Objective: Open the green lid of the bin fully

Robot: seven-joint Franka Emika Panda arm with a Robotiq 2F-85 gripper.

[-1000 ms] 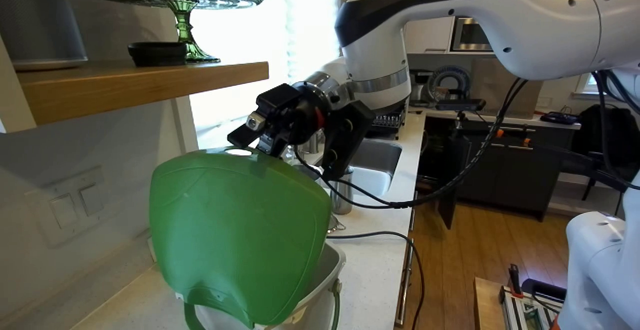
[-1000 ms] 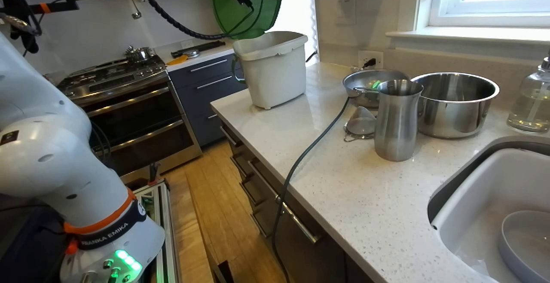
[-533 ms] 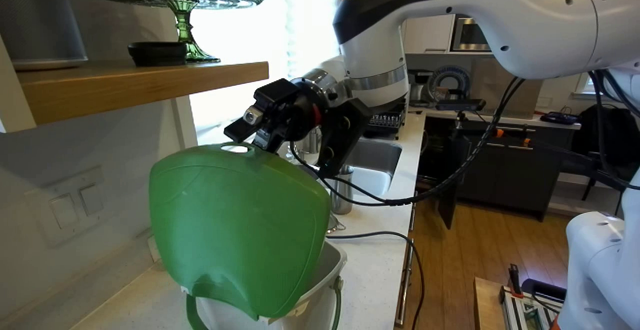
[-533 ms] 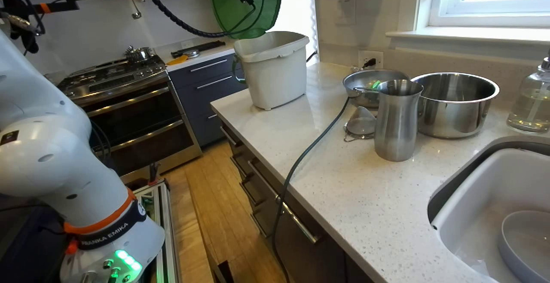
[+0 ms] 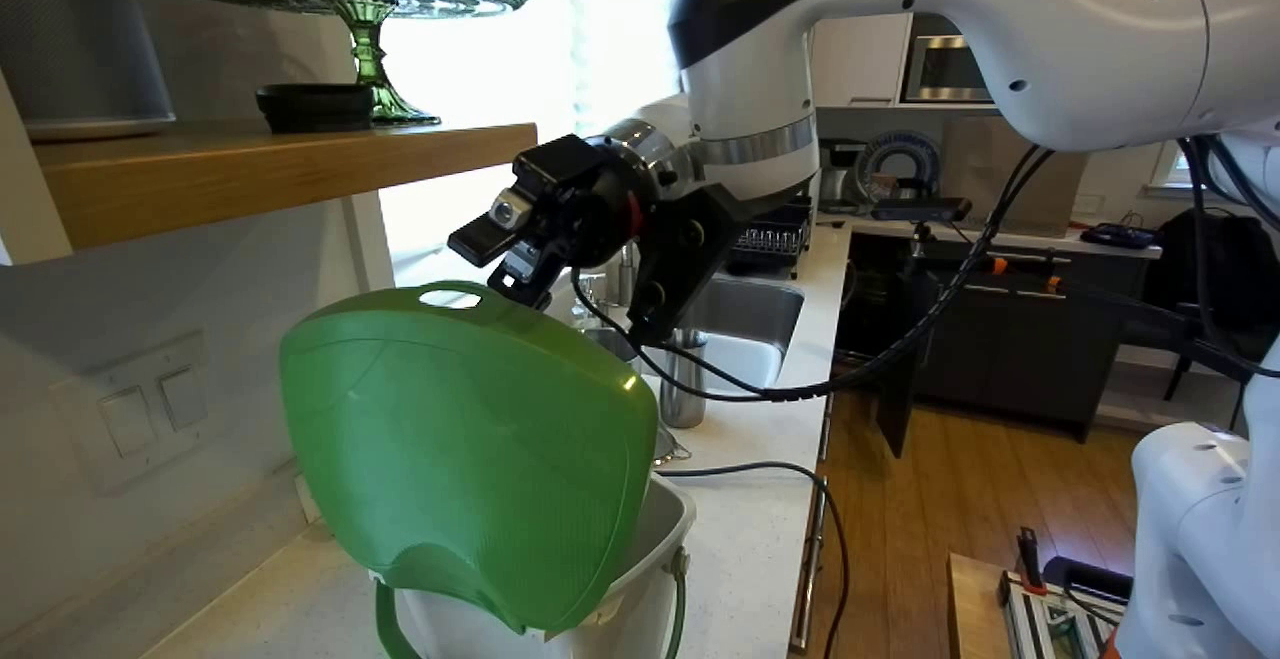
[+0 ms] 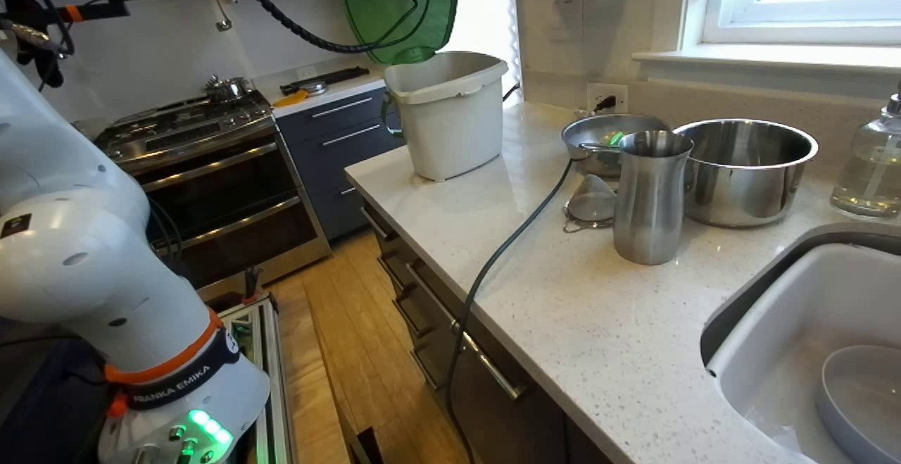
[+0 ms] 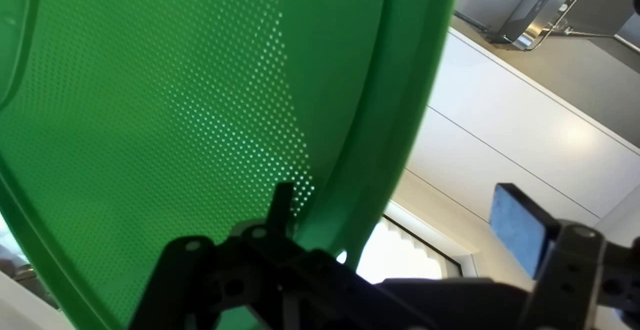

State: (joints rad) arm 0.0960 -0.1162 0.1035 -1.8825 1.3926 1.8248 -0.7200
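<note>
Green lid [image 5: 470, 449], in the foreground of an exterior view, stands raised & steeply tilted, outer face twd. camera; its lower edge meets the rim of the white bin [image 6: 461, 126], & part of the bin's inner wall shows in both exterior views. Bin sits upright on the pale countertop [image 6: 598, 337], near a corner. Close to the lid's top edge hangs the gripper [image 7: 400, 217], borne by the white arm [image 5: 755, 99], w/ black cables [image 5: 800, 392] sagging below. Fingers [image 7: 517, 230] released, i.e. spread wide, w/ the lid's edge seen across the gap btwn them: in the wrist view one overlaps the lid's dotted inner face (contact can't be told), the other stands clear of the lid, past that edge. Farther along the countertop, in seq.: tall steel cup [image 5: 682, 409], upright; sink [image 5: 745, 309]; dark dish rack [image 5: 772, 242] just beyond the sink. Bkgd: bright window [image 5: 620, 29] on one side; on the other, dark base cabinets [image 5: 1010, 364], w/ a microwave [image 5: 948, 69] higher up beside pale upper cabinets [image 5: 855, 64].
</note>
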